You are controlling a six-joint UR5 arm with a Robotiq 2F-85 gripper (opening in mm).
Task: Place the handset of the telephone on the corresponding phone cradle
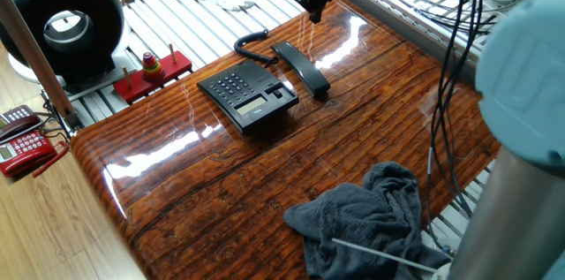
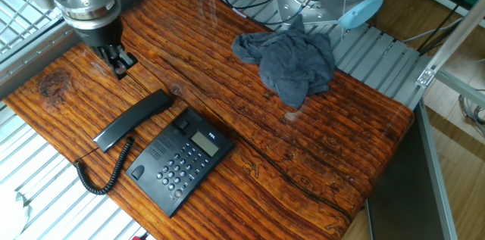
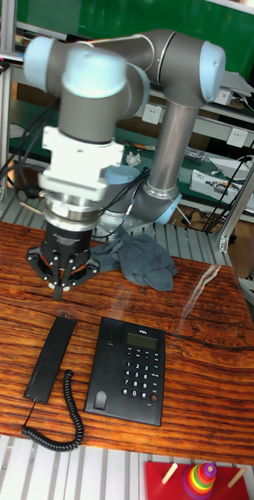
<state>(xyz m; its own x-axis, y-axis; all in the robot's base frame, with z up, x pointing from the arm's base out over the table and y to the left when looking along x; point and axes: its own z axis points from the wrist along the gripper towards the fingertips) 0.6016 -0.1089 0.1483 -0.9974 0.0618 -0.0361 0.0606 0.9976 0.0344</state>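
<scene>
The black handset point(image 1: 301, 70) point(image 2: 133, 120) point(image 3: 51, 357) lies flat on the wooden table, beside the black desk telephone base point(image 1: 249, 94) point(image 2: 179, 161) point(image 3: 129, 370) and off it. The phone cradle point(image 3: 103, 367) is the bare strip of the base on the side facing the handset. A coiled cord point(image 2: 102, 179) point(image 3: 52, 433) runs from the handset. My gripper point(image 1: 314, 13) point(image 2: 121, 70) point(image 3: 59, 292) hangs above the table beyond the handset's far end, apart from it. Its fingers are shut together and hold nothing.
A crumpled grey cloth point(image 1: 371, 218) point(image 2: 286, 58) point(image 3: 142, 262) lies on the table away from the phone. Off the table are a red ring-stacking toy point(image 1: 152, 70) point(image 3: 197, 478), a red telephone point(image 1: 22, 149) and a black round device point(image 1: 66, 19). Cables point(image 1: 450, 68) hang by the arm.
</scene>
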